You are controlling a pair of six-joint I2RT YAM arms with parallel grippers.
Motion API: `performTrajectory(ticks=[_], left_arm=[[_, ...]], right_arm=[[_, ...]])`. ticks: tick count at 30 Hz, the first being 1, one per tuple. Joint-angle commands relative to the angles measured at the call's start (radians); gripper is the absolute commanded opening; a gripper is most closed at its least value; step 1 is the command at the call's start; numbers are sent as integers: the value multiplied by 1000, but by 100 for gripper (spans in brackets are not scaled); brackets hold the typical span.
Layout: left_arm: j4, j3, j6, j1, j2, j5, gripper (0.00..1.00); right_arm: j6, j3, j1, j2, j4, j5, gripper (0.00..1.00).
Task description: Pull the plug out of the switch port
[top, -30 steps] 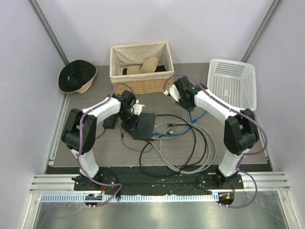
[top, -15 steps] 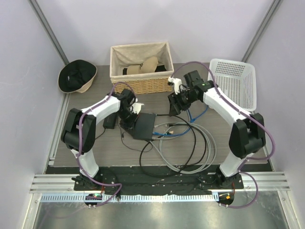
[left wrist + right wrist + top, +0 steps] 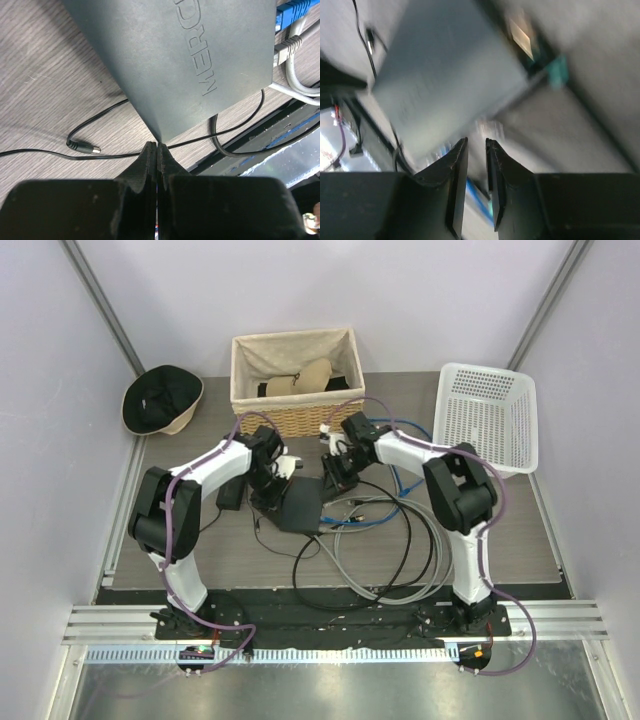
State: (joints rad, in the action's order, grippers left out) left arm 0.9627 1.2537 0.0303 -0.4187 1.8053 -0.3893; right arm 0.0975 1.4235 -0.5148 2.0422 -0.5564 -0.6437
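Switch (image 3: 303, 505): flat black box in the middle of the table (image 3: 190, 550), between my two arms, w/ its port edge facing right. Blue plug (image 3: 295, 10) and grey plug (image 3: 289, 46) sit in that edge side by side; their cables run off to the right and near. Which port holds the plug the task means, I cannot tell at this res.

Left gripper (image 3: 272, 483): at the near-left corner of the box. Wrist view shows its fingers (image 3: 147, 170) pressed together, nothing between them, tips at the corner. Likely reason: a closed tip makes a stiff stop, bracing the box so it won't slide when a plug is tugged on the opp. side.

Right gripper (image 3: 335, 468): over the far-right corner of the box, just far of the plugs. Wrist view is blurred; fingers (image 3: 455, 175) stand a little apart, narrow gap, holding nothing. Gap approx. suits a slim plug body. Judged step: lining up on a plug, pull not yet begun.

Loose end: thin black cord (image 3: 45, 152) on the table near-left of the box ends in a small barrel plug (image 3: 85, 147), tip bare, in no socket. Power brick (image 3: 232, 497) lies just left of the box.

Risk: an off-axis pull may pivot the box about my left tip, or a latch tab may resist.
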Motion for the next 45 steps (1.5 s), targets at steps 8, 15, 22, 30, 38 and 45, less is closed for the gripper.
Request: performTrajectory(ticks=[8, 15, 22, 30, 38, 45], left_arm=[[30, 13, -15, 31, -102, -13, 0], [11, -11, -23, 55, -124, 30, 0], [8, -45, 11, 106, -78, 56, 0], [-18, -54, 10, 106, 5, 82, 0], [-81, -91, 13, 106, 68, 113, 0], [-90, -88, 10, 107, 94, 107, 0]], right_arm=[[-13, 390, -68, 193, 12, 90, 29], [-48, 269, 6, 62, 3, -144, 50], [-6, 212, -30, 113, 22, -339, 60], [22, 212, -65, 191, 38, -386, 66], [8, 210, -76, 248, 1, -330, 63], [-1, 218, -77, 282, -8, -340, 57]])
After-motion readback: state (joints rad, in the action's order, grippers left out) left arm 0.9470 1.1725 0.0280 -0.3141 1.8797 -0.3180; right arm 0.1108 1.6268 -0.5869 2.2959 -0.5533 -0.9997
